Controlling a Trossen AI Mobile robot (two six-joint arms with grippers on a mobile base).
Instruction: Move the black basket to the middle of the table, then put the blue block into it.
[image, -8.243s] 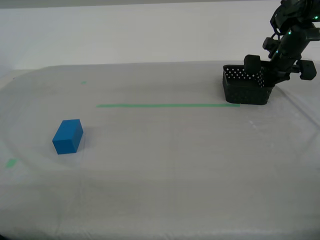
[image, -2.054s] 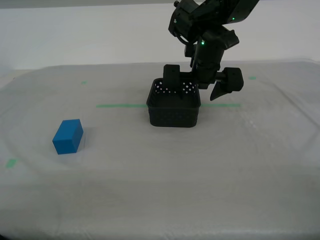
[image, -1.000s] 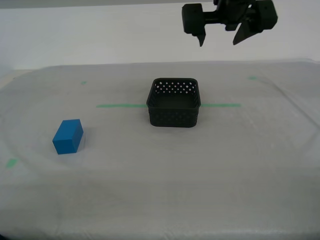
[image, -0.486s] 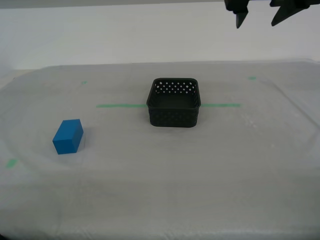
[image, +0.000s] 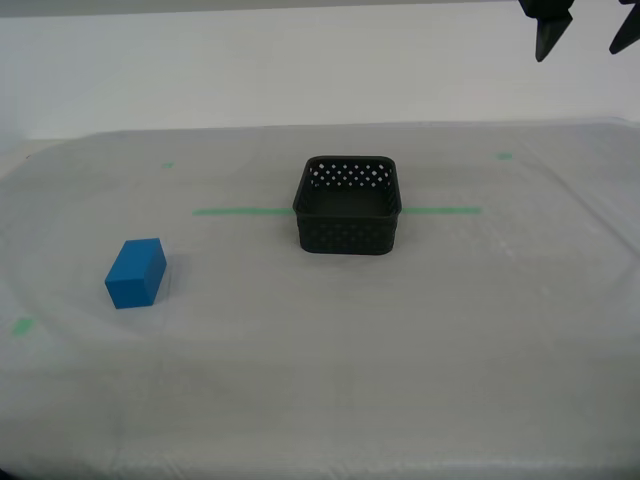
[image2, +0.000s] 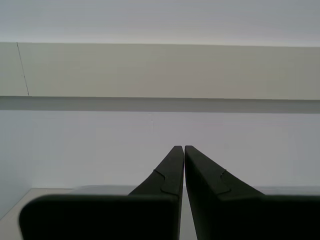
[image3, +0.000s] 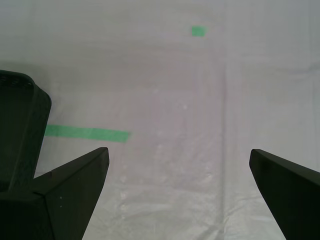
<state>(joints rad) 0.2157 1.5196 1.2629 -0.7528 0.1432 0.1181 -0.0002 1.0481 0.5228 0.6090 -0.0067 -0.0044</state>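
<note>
1. Exterior view: the black basket (image: 349, 205) stands upright near the middle of the counter (image: 330, 350), its open top up and its inside bare.
2. A long green tape line (image: 240, 211) runs across the counter and passes behind the basket, showing on both sides of it.
3. The blue block (image: 136, 272) rests on the counter well apart from the basket, toward the exterior view's left and nearer the camera.
4. A small green tape mark (image: 21, 325) lies near the counter's edge at the exterior view's left; another (image: 505, 156) lies toward the far edge at the exterior view's right.
5. My first end effector (image: 585, 35) hangs high at the exterior view's top right corner — only its two dark fingertips show, spread wide with nothing between them.
6. In the first wrist view the wide gap frames bare counter, with a corner of the basket (image3: 20, 125) beside one fingertip (image3: 75, 180).
7. My second end effector (image2: 184, 149) is closed, tips together, empty — it faces a pale wall (image2: 160, 70).
</note>
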